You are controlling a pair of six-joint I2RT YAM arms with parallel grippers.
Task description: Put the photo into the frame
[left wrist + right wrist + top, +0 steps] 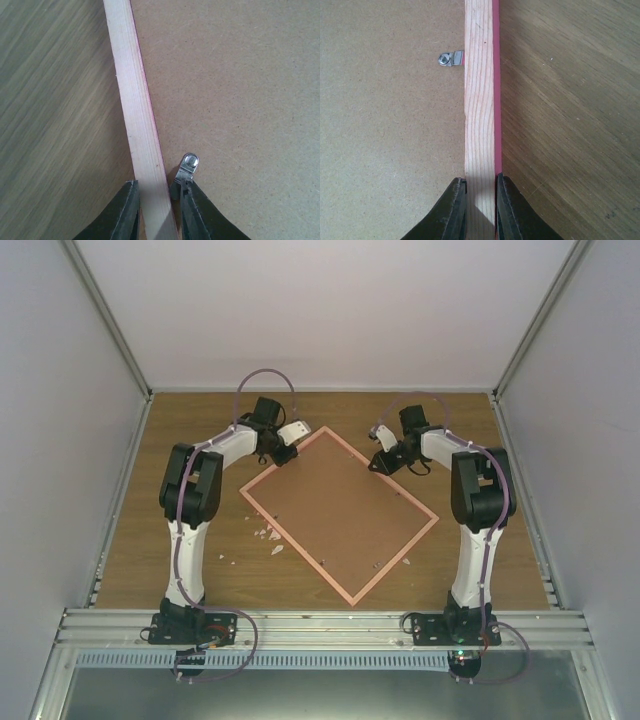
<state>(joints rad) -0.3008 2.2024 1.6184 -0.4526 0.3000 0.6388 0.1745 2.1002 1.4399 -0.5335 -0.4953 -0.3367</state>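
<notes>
**Frame** (298, 550): pink-edged, lying back up at the centre of the table (150, 540), turned so that its corners are pointing to 12, 3, 6 and 9 o'clock. In the wrist views its rail (140, 115) (480, 100) is showing pale bare wood with a pink stripe along one side.

**Board** (340, 515): plain brown, filling the frame's opening and facing up.

**Left gripper** (283, 455): sitting at 11 o'clock of the frame, on the upper-left rail. Its fingers (156, 185) are pinching the rail, one on the table side, one on the board side.

**Right gripper** (380, 462): sitting at 1 o'clock of the frame, on the upper-right rail. Its fingers (481, 179) are pinching the rail likewise.

**Clips**: one metal tab (189, 167) is lying on the board at 1 o'clock of the left fingertips, touching the inner finger. Another (449, 58) is lying against the rail at 11 o'clock of the right fingertips, well apart from them.

**Flecks** (268, 535): small white bits are lying on the table just beside the lower-left rail.
</notes>
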